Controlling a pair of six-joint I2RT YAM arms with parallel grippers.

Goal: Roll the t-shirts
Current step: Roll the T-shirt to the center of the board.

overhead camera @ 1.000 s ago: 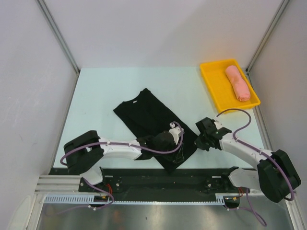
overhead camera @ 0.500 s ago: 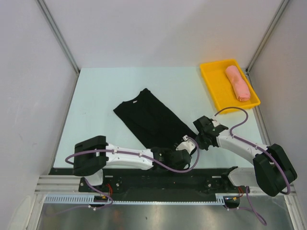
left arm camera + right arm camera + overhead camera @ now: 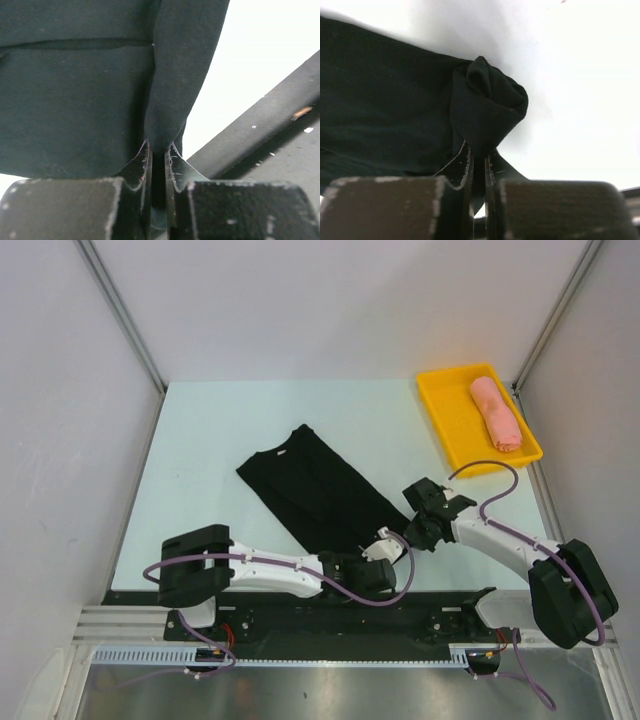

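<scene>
The black t-shirt (image 3: 310,485) lies folded into a long strip, slanting from the table's middle toward the near edge. At its near end my left gripper (image 3: 385,546) is shut on a fold of the black cloth (image 3: 170,100), which runs down between the jaws (image 3: 157,150). Just to the right, my right gripper (image 3: 412,533) is shut on a bunched corner of the same shirt (image 3: 487,107), the wad standing above its closed tips (image 3: 476,152). The salmon-pink rolled t-shirt (image 3: 497,412) rests in the yellow tray (image 3: 440,412) at the far right.
A black rail (image 3: 300,612) runs along the near table edge, close to the left wrist, and shows as a dark band (image 3: 260,125) in that view. Grey walls and metal posts (image 3: 120,310) bound the table on both sides.
The left arm shifted slightly and turned at the shirt's near end, and its jaws closed on the cloth. The right gripper stayed in place, still shut on its bunch.
</scene>
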